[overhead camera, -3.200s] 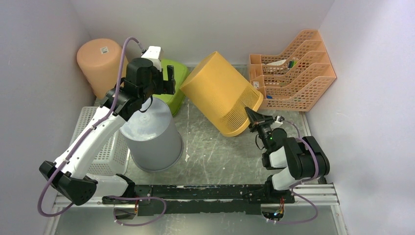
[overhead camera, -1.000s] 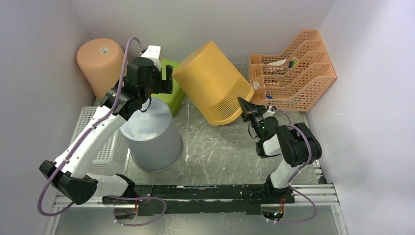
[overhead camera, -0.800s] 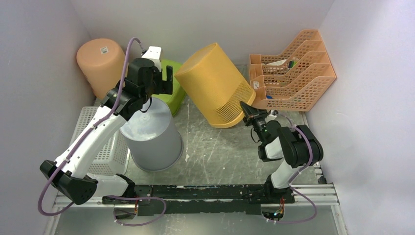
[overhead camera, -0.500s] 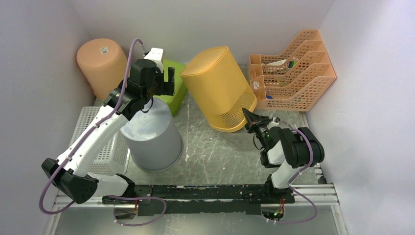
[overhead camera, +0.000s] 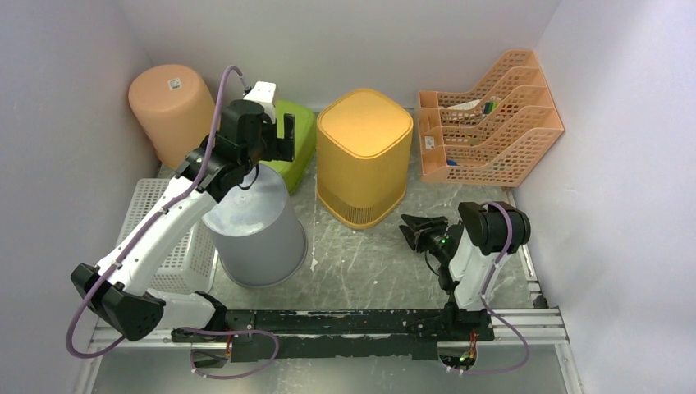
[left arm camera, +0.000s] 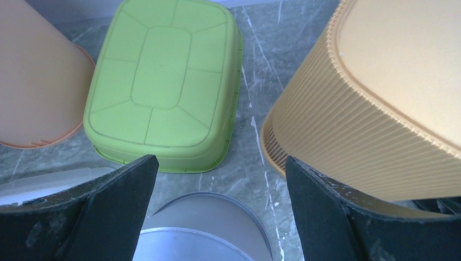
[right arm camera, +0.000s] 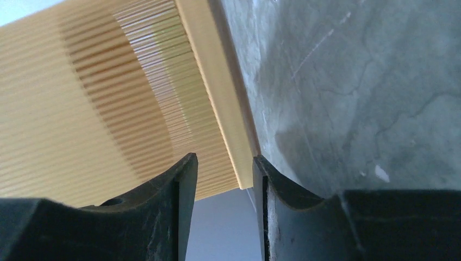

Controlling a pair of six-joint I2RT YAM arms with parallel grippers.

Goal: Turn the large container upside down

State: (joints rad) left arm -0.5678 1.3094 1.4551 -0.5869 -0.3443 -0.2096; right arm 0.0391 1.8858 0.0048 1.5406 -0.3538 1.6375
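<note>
**Yellow bin stands base-up; the job now is a clean getaway**

Nearest me, on the right side of the bench [overhead camera: 369, 267], the right gripper [overhead camera: 406, 231] lies low and points left. Its jaws are only narrowly parted and hold nothing. From the right wrist view the gripper [right arm camera: 222, 163] looks along the bin's bottom rim, close to it but apart.

To the near left stands a grey bin [overhead camera: 254, 234], also base-up, with a white mesh basket [overhead camera: 152, 205] beside it.

Past the middle of the bench is the large yellow container [overhead camera: 364, 135]. Its closed base faces up and its mouth faces the bench, so I judge the turn itself done. It sits close beside the orange file rack [overhead camera: 484, 139] on the far right.

What remains, as I see it, is for the right arm to draw off toward the near right, away from the ribbed wall [right arm camera: 81, 98]. It should keep low and straight so that a finger does not catch the rim and tip the bin. The rim looks to meet the bench, though I cannot tell that it sits flat all round.

Farther left, the left gripper [overhead camera: 277, 138] hangs with jaws spread wide and empty. It hovers above the gap between the grey bin and a green tub [left arm camera: 163, 81]. The yellow wall [left arm camera: 391, 81] is just beside its right finger, so that arm is best kept from swinging right. A peach bin [overhead camera: 168, 103] fills the far left corner.
</note>
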